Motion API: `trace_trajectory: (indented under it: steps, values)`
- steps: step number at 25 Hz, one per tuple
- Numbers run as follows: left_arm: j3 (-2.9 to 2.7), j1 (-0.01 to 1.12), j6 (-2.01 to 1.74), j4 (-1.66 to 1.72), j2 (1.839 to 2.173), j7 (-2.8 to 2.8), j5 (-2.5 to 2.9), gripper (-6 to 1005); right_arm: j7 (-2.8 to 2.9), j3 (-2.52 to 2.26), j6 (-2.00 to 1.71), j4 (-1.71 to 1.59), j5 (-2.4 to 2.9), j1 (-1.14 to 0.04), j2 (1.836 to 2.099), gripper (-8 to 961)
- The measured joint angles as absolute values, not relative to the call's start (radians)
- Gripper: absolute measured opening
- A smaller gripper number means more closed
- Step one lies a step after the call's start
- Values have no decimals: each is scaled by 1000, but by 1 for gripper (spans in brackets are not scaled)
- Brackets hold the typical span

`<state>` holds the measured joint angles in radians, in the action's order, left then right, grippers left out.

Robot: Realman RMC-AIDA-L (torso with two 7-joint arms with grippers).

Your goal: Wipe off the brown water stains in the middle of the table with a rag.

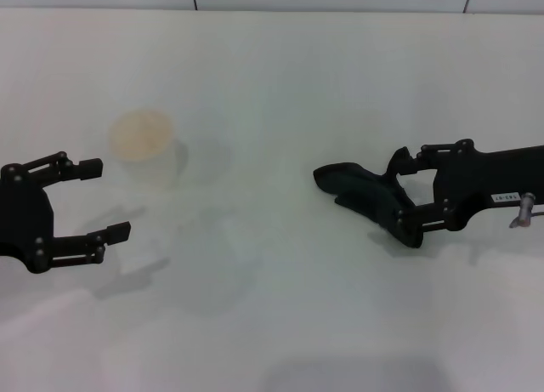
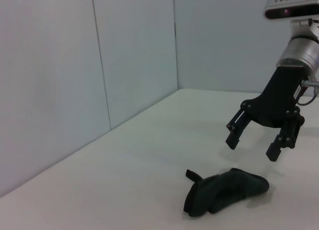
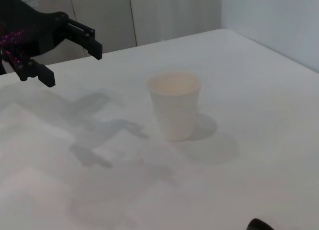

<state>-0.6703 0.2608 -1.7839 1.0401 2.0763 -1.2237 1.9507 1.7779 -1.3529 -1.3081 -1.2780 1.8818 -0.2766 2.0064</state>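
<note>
- The rag is lying crumpled on the white table, on the robot's right side, well apart from the paper cup.
- The right end effector is hanging just above the rag's near end, its fingers spread wide — not touching the cloth in the left wrist view.
- The left end effector is hovering over the table at the left, fingers spread wide and holding nothing, just beside the upright cup — its inside is looking tan.
- No brown stain is showing on the table between the cup and the rag.
</note>
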Motion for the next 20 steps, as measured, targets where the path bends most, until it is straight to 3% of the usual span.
trace_trajectory:
  steps: [20]
  values:
    - [-670,264,-1780,1039,2076,-1215,1946,872,1778,-1359,-1305,-1265,1881,-274,2008,795]
